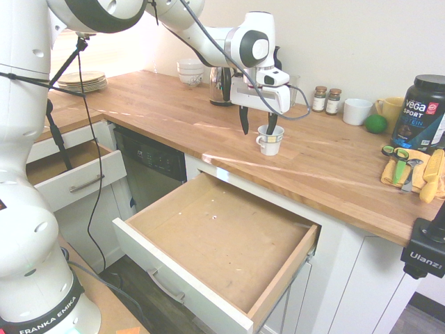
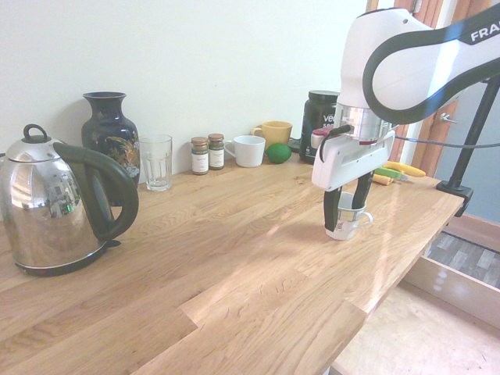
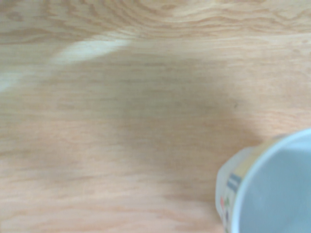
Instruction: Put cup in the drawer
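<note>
— Looking at the job, how far along is it?

— Barely begun, I'd judge. The cup [image 1: 270,140] stands upright on the wooden counter [image 1: 334,167], not yet lifted, near the front edge and above the big drawer [image 1: 229,243], which is pulled out and has nothing in it. Grasping, carrying and lowering it in are all left.

— And the gripper [image 1: 257,128]?

— Pointing down over the cup, fingers [image 2: 332,211] apart. One seems to sit at or inside the rim, the other outside the wall; I can't tell whether either touches.

— What does the cup look like?

— Small, white, with a side handle [image 2: 365,220] and a band of little coloured marks high on its wall, blurred in the wrist view [image 3: 272,189].
</note>
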